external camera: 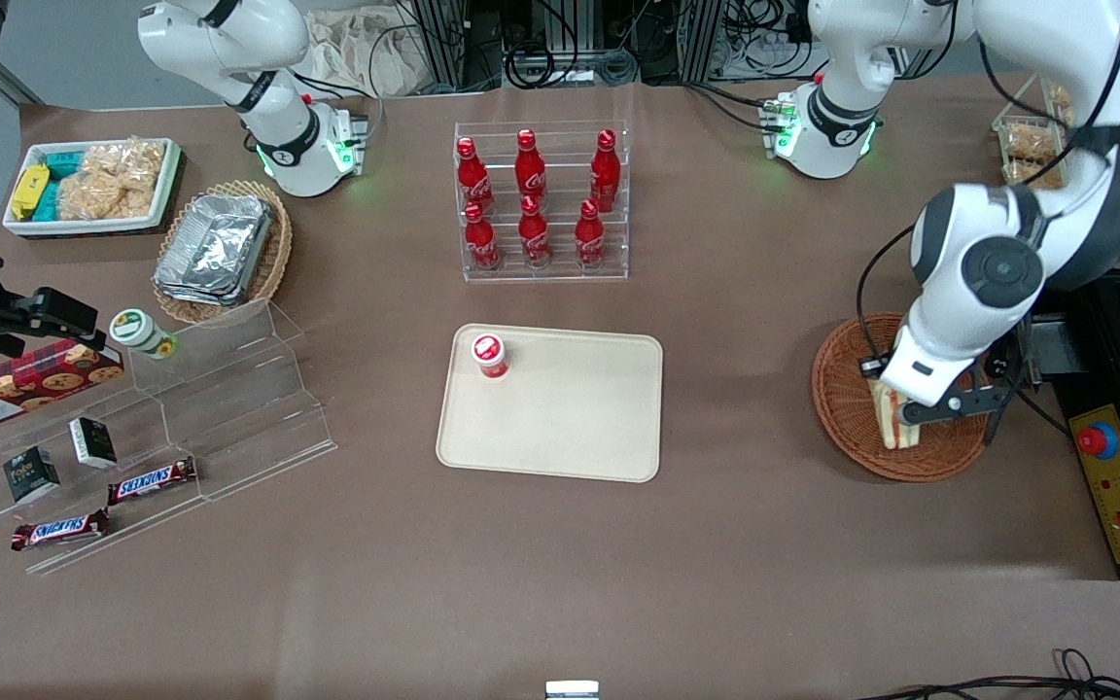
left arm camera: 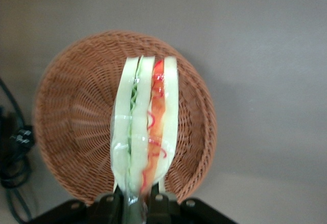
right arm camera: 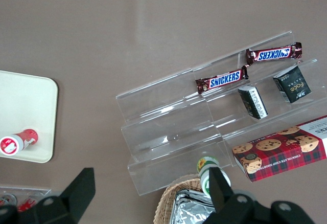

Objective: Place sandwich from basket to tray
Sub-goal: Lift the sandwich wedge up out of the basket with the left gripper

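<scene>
Front view: gripper (external camera: 895, 413) fingers apparently clamp sandwich (external camera: 888, 420) over basket (external camera: 842, 399).

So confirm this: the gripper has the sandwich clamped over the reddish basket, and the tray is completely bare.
Not quite. The gripper does hold the sandwich over the basket, but the tray is not bare: the front view shows a small red-capped bottle standing in one corner.

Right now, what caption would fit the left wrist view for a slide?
The gripper shut on the sandwich, held over the basket.
</scene>
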{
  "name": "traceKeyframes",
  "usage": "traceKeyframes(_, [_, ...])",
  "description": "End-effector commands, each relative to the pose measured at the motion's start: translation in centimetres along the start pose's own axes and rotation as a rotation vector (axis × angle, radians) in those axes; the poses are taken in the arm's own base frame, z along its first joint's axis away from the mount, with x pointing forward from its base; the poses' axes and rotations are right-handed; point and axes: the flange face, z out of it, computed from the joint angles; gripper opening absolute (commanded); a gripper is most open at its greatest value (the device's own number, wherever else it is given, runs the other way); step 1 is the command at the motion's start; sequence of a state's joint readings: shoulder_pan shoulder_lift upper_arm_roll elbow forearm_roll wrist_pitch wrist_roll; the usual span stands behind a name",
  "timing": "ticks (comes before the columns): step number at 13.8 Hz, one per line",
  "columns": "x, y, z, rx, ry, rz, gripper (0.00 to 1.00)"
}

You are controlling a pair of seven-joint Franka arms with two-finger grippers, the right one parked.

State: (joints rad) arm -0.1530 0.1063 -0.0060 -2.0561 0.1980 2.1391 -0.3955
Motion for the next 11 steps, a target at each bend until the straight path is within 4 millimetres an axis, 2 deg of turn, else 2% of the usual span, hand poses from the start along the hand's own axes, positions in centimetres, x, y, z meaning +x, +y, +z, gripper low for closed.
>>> traceKeyframes(1, [-0.1, 1.2, -8.5, 0.041, 0.006, 0.024, 0.11])
traceKeyframes(3, [-0.1, 2.0, -15.5, 0.062, -0.033, 0.059, 0.09])
traceKeyframes(6, [-2.4, 4.2, -23.8, 0.039, -0.056, 0.09, 0.06])
traceKeyframes(9, [-6.6, 7.6, -29.8, 0.003, -0.085, 0.082, 0.03])
traceKeyframes(11, [-9.6, 11.9, -31.3, -0.02, -0.082, 0.041, 0.03])
